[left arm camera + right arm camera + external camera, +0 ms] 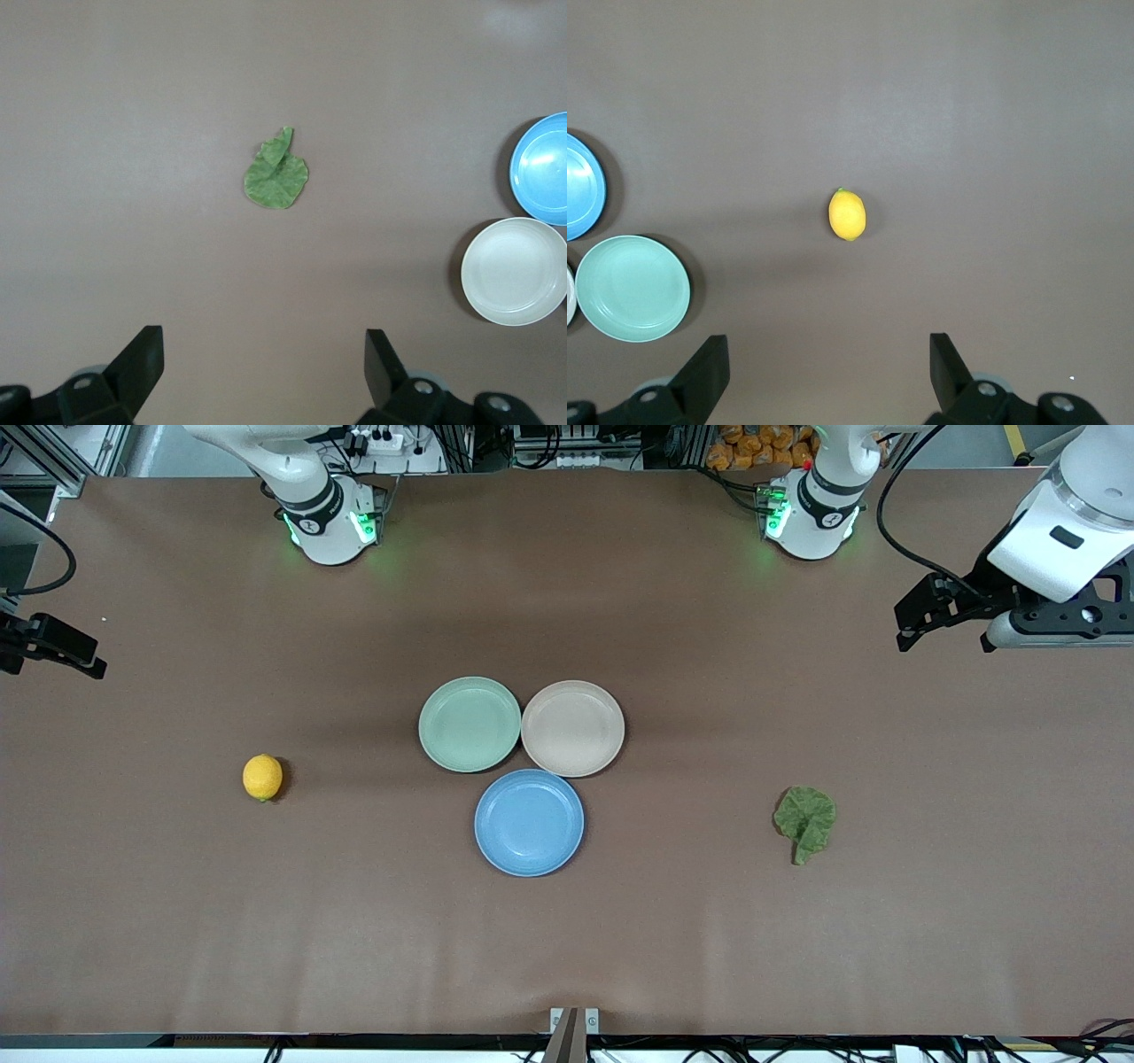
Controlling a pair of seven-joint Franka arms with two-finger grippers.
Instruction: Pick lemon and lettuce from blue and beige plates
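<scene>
The lemon (262, 777) (847, 215) lies on the bare table toward the right arm's end, well apart from the plates. The lettuce (805, 819) (276, 177) lies flat on the table toward the left arm's end. The blue plate (529, 823) (542, 168) and the beige plate (572, 728) (514, 271) sit mid-table with nothing on them. My left gripper (912, 624) (263, 341) hangs open, high over the table at its own end. My right gripper (62, 651) (828, 345) is open too, high over its end, holding nothing.
A mint-green plate (469, 724) (631, 288), also bare, touches the beige plate. The two arm bases (330, 522) (811, 514) stand along the table's edge farthest from the front camera.
</scene>
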